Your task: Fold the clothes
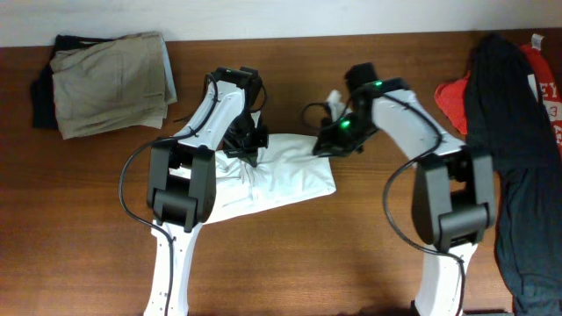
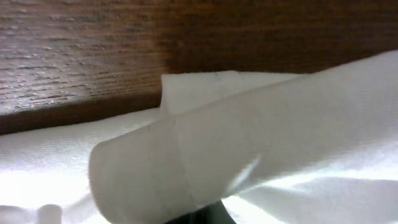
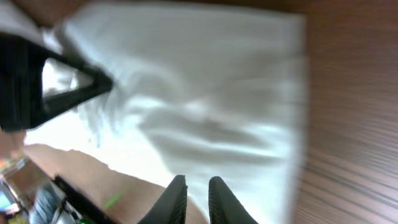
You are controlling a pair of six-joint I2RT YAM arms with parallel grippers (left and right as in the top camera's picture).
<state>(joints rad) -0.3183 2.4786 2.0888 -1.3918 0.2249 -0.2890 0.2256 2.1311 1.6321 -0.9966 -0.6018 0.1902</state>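
The white T-shirt (image 1: 285, 175) lies partly folded in the middle of the table, with wrinkles bunching toward my left gripper (image 1: 249, 145). That gripper sits low on the shirt's upper left part. In the left wrist view a rolled fold of the shirt (image 2: 205, 155) lies over a dark finger (image 2: 205, 214), so it looks shut on the fabric. My right gripper (image 1: 328, 140) hovers at the shirt's upper right edge. Its fingers (image 3: 193, 199) are nearly together with nothing between them, above the shirt (image 3: 199, 93). Loose black (image 1: 509, 114) and red (image 1: 452, 101) garments lie at the right.
A folded khaki-beige garment (image 1: 110, 83) lies on a dark item (image 1: 42, 96) at the back left. The black garment runs down the table's right edge. Bare wooden table (image 1: 307, 254) shows in front of the shirt.
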